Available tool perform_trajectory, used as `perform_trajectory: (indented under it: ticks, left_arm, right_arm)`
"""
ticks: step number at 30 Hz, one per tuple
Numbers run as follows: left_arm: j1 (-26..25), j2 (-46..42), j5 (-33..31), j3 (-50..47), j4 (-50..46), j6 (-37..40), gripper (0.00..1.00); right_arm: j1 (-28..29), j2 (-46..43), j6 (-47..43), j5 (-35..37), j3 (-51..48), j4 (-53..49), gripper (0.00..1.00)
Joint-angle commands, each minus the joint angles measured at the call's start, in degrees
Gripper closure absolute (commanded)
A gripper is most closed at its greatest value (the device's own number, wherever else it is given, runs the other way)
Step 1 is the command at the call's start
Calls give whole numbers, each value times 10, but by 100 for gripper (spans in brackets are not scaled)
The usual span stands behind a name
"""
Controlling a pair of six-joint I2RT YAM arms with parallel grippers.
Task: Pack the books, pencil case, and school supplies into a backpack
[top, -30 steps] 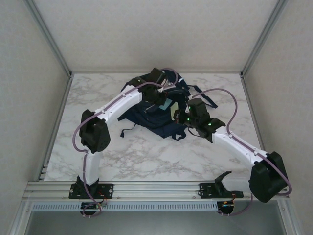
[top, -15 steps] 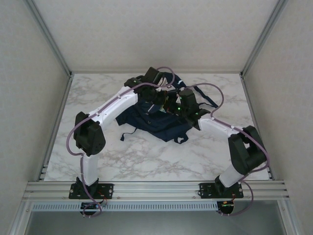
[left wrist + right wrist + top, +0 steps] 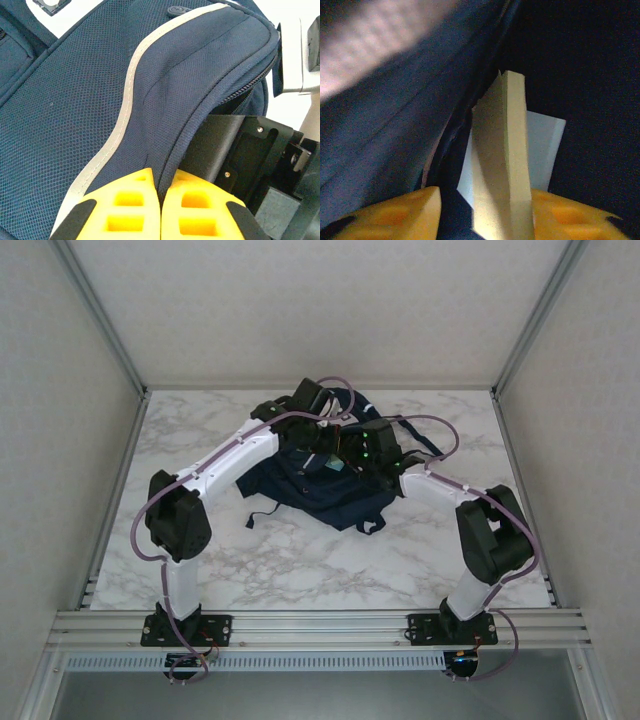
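The navy backpack [image 3: 318,492] lies at the middle back of the table. My left gripper [image 3: 162,189] is shut on the fabric edge of the backpack [image 3: 75,100] beside its zip, holding the opening up. My right gripper [image 3: 347,452] reaches into that opening. In the right wrist view my right gripper [image 3: 485,196] is open inside the dark backpack [image 3: 380,125]. A pale green pad [image 3: 507,150] stands on edge between the fingers. It leans on the right finger, with a gap to the left one. A light blue pad [image 3: 544,145] lies behind it.
The marble table [image 3: 300,560] is walled by aluminium posts and white panels on three sides. Dark straps [image 3: 420,440] trail from the backpack toward the back right, and a loose strap [image 3: 262,512] lies at its front left. The right arm's black wrist [image 3: 240,150] sits close beside my left gripper.
The right arm has swung forward and left from the table's right side into the backpack's opening. Its jaws have parted around the pale green pad. The left arm barely moved.
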Motion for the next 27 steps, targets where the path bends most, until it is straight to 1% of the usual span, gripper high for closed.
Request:
perform_trajectory:
  ticks: [1, 4, 6, 7, 8, 11, 12, 13, 15, 16, 18, 20, 24, 27]
  left_arm:
    - [-5, -39, 23, 15, 28, -17, 100]
    - [-4, -32, 24, 17, 28, -17, 100]
    - [-5, -27, 25, 19, 27, -18, 100]
    - [-5, -26, 25, 21, 25, -19, 98]
    - [-3, -25, 25, 22, 25, -20, 93]
    - [0, -26, 15, 24, 18, -29, 64]
    - [3, -30, 15, 20, 18, -34, 53]
    - [7, -35, 19, 14, 21, -39, 43]
    - [17, -53, 26, -6, 29, -48, 33]
    - [24, -63, 30, -20, 36, -52, 30]
    - [38, -86, 30, -51, 47, -59, 26]
    - [55, -108, 24, -92, 58, -66, 25]
    - [95, -136, 13, -176, 82, -93, 24]
    - [121, -146, 18, -236, 111, -116, 24]
  right_arm:
    - [-3, -36, 0, 51, 16, -82, 42]
    - [-4, -68, -28, 88, 22, -145, 35]
    - [-4, -89, -53, 109, 27, -185, 33]
    - [-4, -101, -68, 119, 27, -203, 33]
    - [-4, -113, -83, 125, 28, -218, 33]
    - [-4, -147, -132, 139, 29, -268, 32]
    - [-4, -157, -148, 139, 28, -283, 32]
    - [-4, -166, -161, 139, 26, -296, 31]
    - [-3, -185, -178, 140, 15, -313, 31]
    - [-3, -194, -185, 138, 5, -316, 30]
    - [-4, -211, -189, 136, -17, -316, 25]
    - [-3, -231, -187, 127, -51, -299, 19]
    - [-3, -251, -176, 92, -108, -245, 13]
    - [-4, -249, -160, 70, -140, -202, 11]
